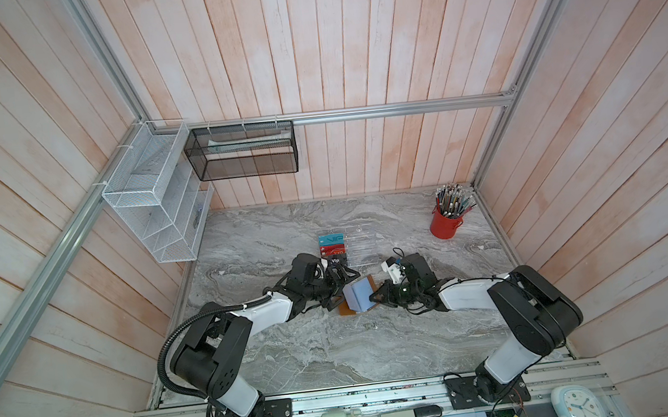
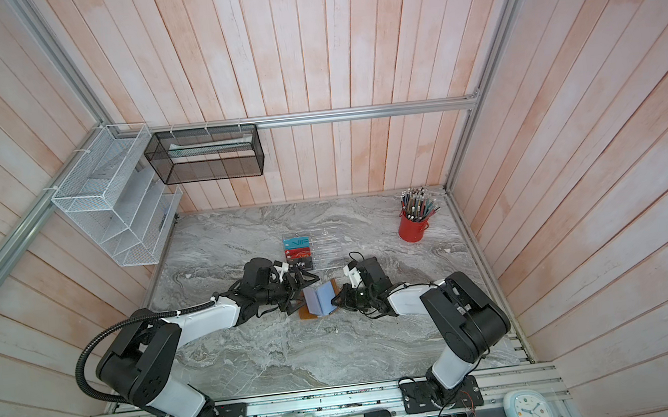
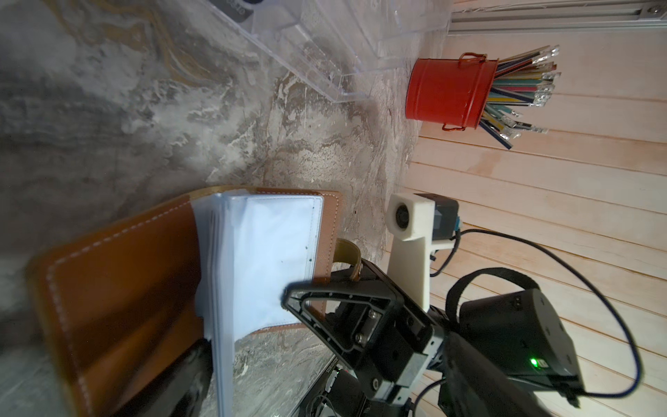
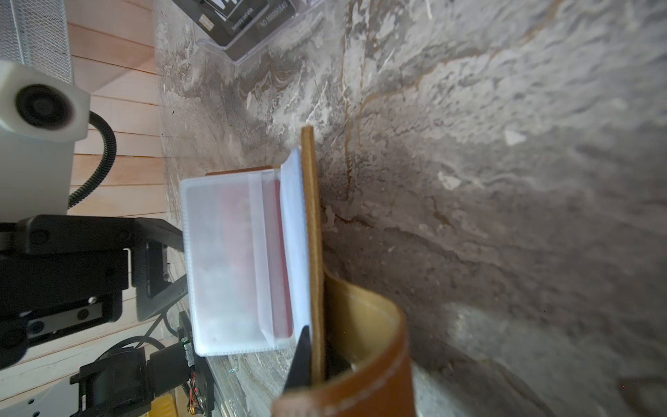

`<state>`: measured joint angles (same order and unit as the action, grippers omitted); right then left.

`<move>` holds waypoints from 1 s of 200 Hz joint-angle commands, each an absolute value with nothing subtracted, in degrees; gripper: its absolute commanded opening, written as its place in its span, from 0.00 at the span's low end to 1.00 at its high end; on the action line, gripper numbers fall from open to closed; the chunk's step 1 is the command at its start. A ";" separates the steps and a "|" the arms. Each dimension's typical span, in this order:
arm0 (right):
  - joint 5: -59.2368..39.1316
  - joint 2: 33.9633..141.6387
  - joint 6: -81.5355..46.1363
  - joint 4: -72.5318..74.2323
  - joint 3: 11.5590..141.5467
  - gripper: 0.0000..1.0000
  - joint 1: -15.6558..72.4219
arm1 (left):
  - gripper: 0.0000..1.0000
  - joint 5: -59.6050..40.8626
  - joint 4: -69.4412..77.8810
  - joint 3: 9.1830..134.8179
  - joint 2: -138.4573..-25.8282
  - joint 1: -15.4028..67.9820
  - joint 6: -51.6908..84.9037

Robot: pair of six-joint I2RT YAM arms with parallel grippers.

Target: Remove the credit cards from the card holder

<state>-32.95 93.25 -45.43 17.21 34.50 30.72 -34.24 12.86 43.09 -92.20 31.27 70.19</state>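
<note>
**Right claw pins the open wallet; left claw gapes at its sleeves**

The right gripper (image 1: pixel 374 296) is clamped tight on the card holder (image 1: pixel 349 311). Its black fingers pinch the edge of the tan leather cover, just beside the curled snap strap (image 4: pixel 371 325). The left gripper (image 1: pixel 342 290) stands at the opposite side with its jaws spread wide, holding nothing. One of its fingers sits close to the free edge of the clear sleeves (image 4: pixel 223 260); the blurred wrist views do not show whether it touches them.

The card holder lies open on the marbled table top (image 1: pixel 338 355), between the two grippers. Its sleeves fan upward from the spine. A sleeved red card (image 4: pixel 283 252) shows through the plastic, tucked inside.

Just behind the wallet stands a clear acrylic rack (image 1: pixel 361 248). Three credit cards (image 1: pixel 333 250) sit on its left half: a teal one at the back, a red one in the middle, and a black one nearest the left gripper.

Well apart, near the back right corner, is a red tin bucket (image 1: pixel 444 224) full of pencils.
</note>
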 commanded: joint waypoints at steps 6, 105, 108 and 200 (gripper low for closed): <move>-33.42 94.19 -45.78 17.89 34.64 0.00 31.13 | 1.00 -34.50 12.71 43.86 -89.73 31.79 70.45; -33.30 94.15 -45.73 17.90 34.56 0.00 31.19 | 1.00 -34.76 13.05 42.60 -90.09 32.42 71.21; -33.31 94.07 -45.75 17.85 34.57 0.00 31.20 | 1.00 -34.80 13.21 42.50 -90.04 32.42 71.28; -35.75 94.39 -48.29 23.00 32.52 0.00 31.17 | 1.00 -34.19 15.18 44.10 -91.46 33.44 72.50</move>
<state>-33.71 93.67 -46.52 19.44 34.20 30.83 -34.22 13.08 43.05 -89.95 32.91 71.44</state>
